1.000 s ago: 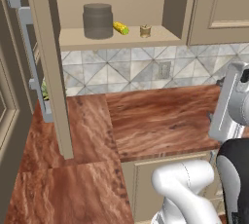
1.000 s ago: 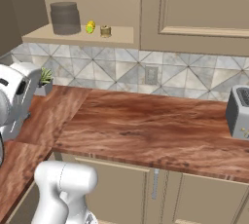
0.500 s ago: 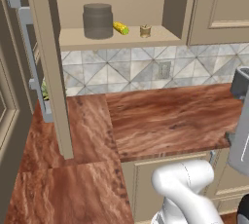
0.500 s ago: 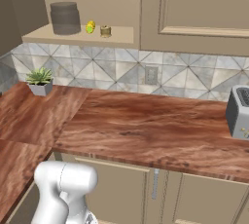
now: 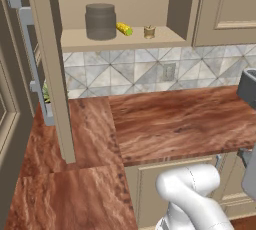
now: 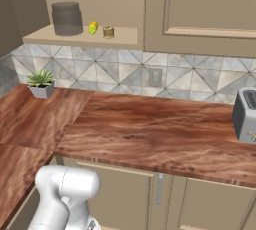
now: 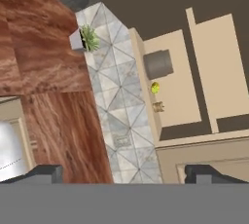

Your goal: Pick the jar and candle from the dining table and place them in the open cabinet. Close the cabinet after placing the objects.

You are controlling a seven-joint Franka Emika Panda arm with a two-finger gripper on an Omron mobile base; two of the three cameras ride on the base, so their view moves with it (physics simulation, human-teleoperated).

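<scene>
Three items shelved: dark squat jar (image 5: 100, 21), small yellow-green object, tiny, seemingly tan candle (image 5: 149, 32).

My views are evenly and softly lit, with no visible light source. The glossy tabletop (image 6: 150, 129) shows a faint sheen, no hard glare. The cabinet (image 5: 125, 39) interior carries soft shadow at its right wall. Rendering is sharp throughout; the hand view is slightly coarser.

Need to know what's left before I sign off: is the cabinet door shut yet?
Not yet. The cabinet door stands swung out, edge-on, and the jar and candle sit exposed on the shelf.
</scene>
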